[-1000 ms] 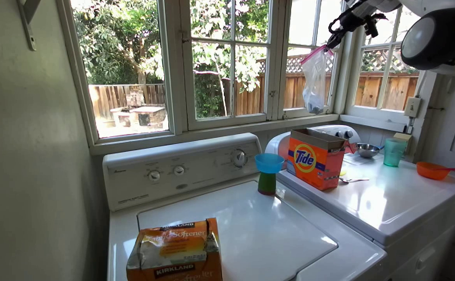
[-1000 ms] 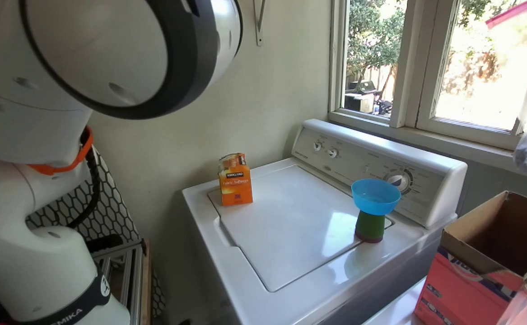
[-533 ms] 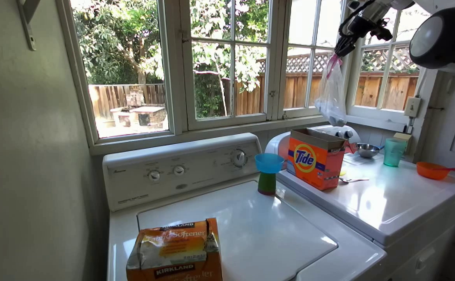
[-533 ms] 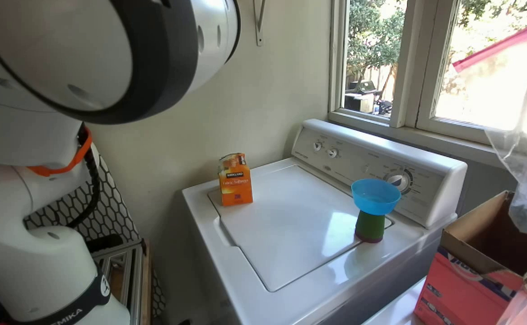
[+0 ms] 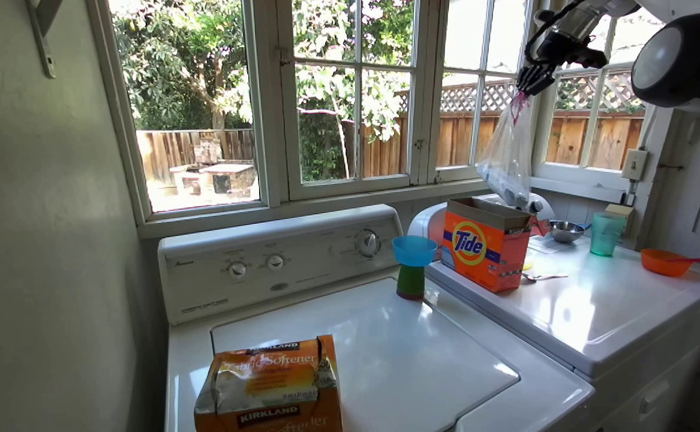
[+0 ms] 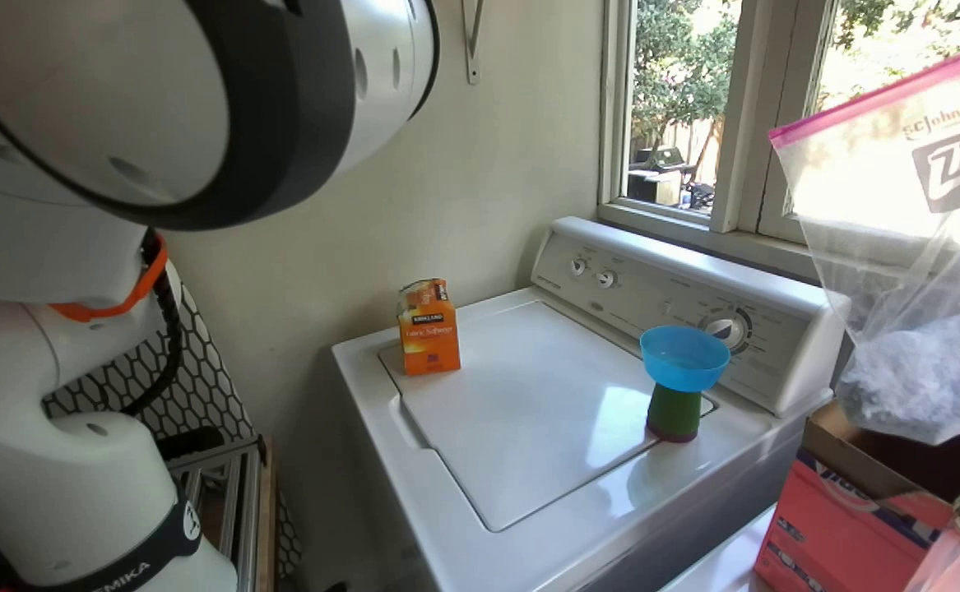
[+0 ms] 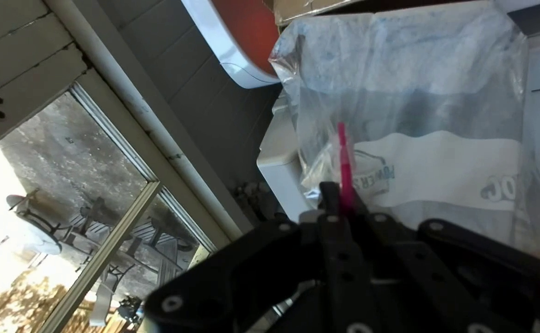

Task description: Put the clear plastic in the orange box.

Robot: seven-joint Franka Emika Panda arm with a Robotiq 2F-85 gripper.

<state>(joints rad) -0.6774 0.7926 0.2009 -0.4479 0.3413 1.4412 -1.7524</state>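
The clear plastic bag with a pink seal hangs from my gripper in both exterior views (image 5: 505,156) (image 6: 924,370). My gripper (image 5: 522,92) is shut on its pink top edge, which also shows between the fingertips (image 7: 344,199) in the wrist view. The orange Tide box (image 5: 486,255) stands upright with its top open; it also shows in an exterior view (image 6: 841,526). The bag's bottom hangs at about rim height, overlapping the box opening in view; I cannot tell whether it is inside the rim. In the wrist view the bag (image 7: 404,101) covers most of the box.
A blue bowl (image 5: 414,251) sits on a green cup (image 5: 411,283) left of the box. A metal bowl (image 5: 565,231), a teal cup (image 5: 606,234) and an orange bowl (image 5: 664,263) stand to its right. A Kirkland box (image 5: 269,384) is on the washer. Windows are behind.
My gripper has moved right and down with the bag in an exterior view. The bag's bottom has come down to the box's rim and swung slightly right. The boxes have not moved.
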